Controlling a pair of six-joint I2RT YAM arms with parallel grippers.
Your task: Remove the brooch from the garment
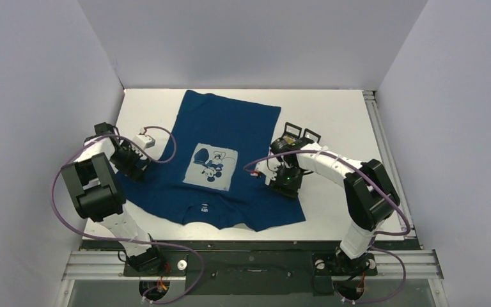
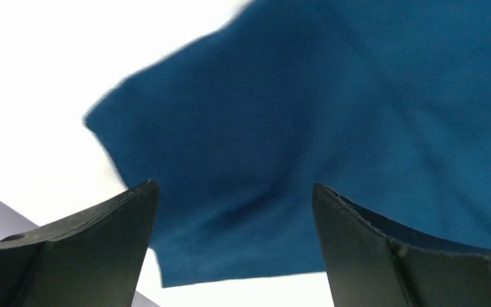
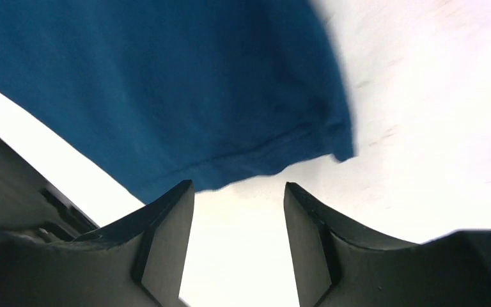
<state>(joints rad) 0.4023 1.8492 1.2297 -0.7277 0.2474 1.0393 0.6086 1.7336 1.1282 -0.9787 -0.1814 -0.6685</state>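
Left claw (image 2: 233, 192): mine, spread wide and holding nothing, cloth edge at lower left.
Right claw (image 3: 238, 185): mine, parted and empty over bare table (image 3: 422, 96).
Garment (image 1: 230, 121): flat, centre of top view.

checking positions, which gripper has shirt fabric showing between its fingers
The left gripper: blue T-shirt fills the gap between its fingers, while the right gripper frames white table.

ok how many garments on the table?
1. The dark blue T-shirt lies spread across the middle of the table, mouse print facing up. No other garment shows; anything under it would be hidden.
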